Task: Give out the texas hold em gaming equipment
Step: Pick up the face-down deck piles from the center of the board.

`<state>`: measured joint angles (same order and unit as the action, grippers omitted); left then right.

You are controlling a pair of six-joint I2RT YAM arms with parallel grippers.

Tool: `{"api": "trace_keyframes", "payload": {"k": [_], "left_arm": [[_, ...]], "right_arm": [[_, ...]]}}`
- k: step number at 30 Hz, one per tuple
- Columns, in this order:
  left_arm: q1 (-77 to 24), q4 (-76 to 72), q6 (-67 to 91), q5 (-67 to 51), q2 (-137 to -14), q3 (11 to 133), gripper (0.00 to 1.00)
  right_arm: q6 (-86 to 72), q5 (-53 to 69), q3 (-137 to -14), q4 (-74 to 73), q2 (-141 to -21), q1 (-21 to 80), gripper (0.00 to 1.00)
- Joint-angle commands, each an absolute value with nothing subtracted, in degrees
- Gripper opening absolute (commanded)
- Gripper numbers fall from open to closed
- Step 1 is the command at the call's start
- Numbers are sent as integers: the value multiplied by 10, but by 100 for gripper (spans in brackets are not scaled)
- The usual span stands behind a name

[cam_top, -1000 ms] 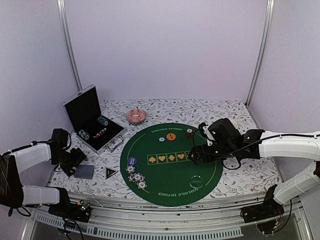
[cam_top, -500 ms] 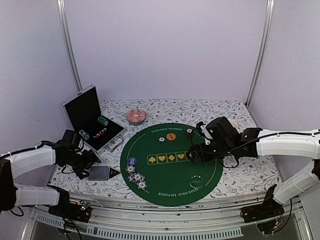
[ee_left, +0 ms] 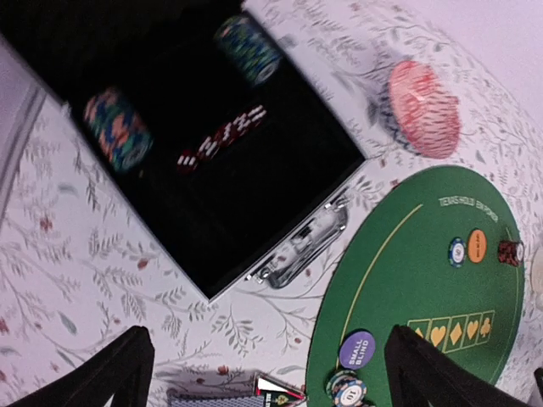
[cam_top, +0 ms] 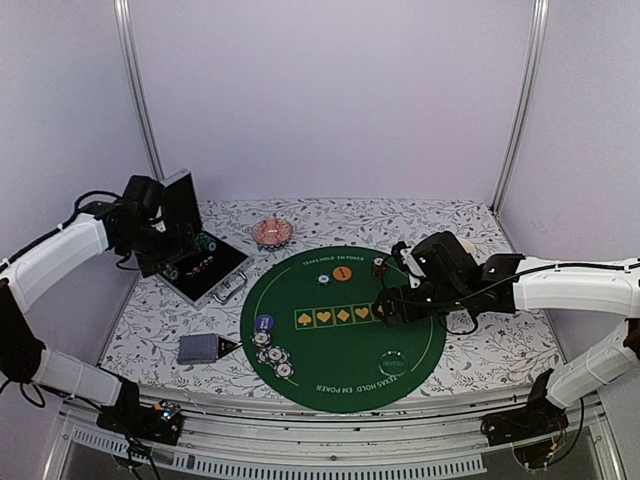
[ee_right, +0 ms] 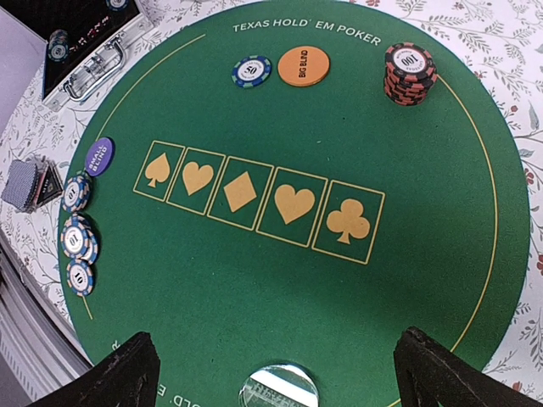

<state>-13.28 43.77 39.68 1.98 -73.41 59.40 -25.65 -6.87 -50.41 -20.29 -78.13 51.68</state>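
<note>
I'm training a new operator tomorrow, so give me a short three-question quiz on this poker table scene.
1. True or false: the deck of cards lies on the green mat.
2. Which disc sits right beside the blue chip? A) orange big blind B) purple small blind C) clear disc
3. Fill in: the mat shows ___ printed suit boxes.

Key: 1 false, it lies on the tablecloth beside the mat; 2 A; 3 five.
</note>
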Motion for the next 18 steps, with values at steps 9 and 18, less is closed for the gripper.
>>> {"api": "trace_keyframes", "payload": {"k": [9,18], "left_arm": [[-311,544,-291,-74,-643,637,98],[-298,653,-506,7,-618,508,98]], "right_arm": [[-197,-50,-504,-173,-767,515,99],[-171,-22,-491,-149,-754,515,99]]}}
